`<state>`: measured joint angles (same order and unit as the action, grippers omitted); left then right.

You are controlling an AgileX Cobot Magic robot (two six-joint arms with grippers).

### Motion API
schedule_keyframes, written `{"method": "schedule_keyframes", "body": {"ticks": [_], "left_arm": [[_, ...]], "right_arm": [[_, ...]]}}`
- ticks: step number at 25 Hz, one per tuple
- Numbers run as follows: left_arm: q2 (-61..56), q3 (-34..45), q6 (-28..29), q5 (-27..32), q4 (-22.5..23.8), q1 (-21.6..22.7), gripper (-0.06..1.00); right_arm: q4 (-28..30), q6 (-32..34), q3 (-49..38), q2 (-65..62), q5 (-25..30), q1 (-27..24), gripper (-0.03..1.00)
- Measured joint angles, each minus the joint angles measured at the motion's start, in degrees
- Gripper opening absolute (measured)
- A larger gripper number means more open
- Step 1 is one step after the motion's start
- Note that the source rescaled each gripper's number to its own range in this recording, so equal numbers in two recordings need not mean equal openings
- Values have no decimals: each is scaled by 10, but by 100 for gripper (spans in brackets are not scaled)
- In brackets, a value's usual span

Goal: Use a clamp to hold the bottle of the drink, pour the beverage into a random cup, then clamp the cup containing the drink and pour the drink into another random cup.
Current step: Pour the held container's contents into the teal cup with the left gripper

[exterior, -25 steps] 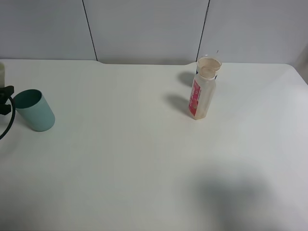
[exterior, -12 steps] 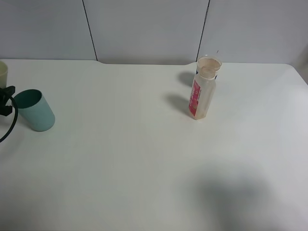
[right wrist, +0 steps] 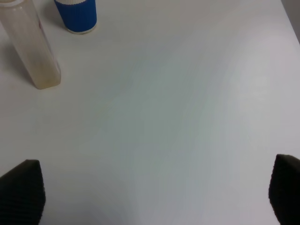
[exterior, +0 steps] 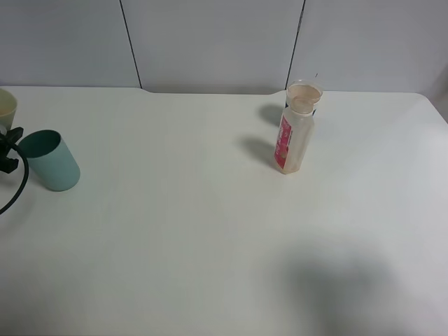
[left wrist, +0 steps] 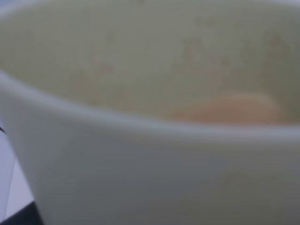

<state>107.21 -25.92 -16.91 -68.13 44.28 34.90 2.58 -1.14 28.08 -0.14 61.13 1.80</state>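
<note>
A: Compared with one second ago, the yellow-green cup [exterior: 5,107] has come more into the picture at the upper left edge. The black left tool [exterior: 8,145] under it has shifted a little too. Nothing else has moved.

B: Is the left tool gripping that cup?

A: It is closed, and I judge it is closed on the yellow-green cup, because the cup wall fills the whole left wrist view. Inside I see some pale tan beverage [left wrist: 234,108].

B: And the right tool [right wrist: 152,192]?

A: Its fingers stand wide apart over the bare bench [exterior: 210,231], with nothing between them.

B: Where are the other things?

A: The teal cup [exterior: 49,161] stands at the left of the frame, just beside the held cup. The bottle [exterior: 294,136] is right of centre, well apart, with the blue-and-white cup [exterior: 306,93] close behind it.

B: How will the cup handle during the pour?

A: I think it is light, thin plastic, smooth and a bit tapered, so it may slip or bend if squeezed hard. The liquid will shift its weight when it tilts. The best hold is on the side wall around the middle, leaving the rim free, with a slow tilt over the teal cup
</note>
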Motion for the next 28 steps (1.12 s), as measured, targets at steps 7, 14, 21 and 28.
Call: {"method": "schedule_keyframes", "body": {"ticks": [7,14,21,28], "left_arm": [[0,0,-27,0,4,0,2],[0,0,-70,0,9,0,2],[0,0,-74,0,17,16,2],[0,0,-78,0,45,34,2]], "right_arm": [[0,0,0,0,0,0,91],[0,0,0,0,0,0,91],[0,0,0,0,0,0,91],[0,0,0,0,0,0,91]]}}
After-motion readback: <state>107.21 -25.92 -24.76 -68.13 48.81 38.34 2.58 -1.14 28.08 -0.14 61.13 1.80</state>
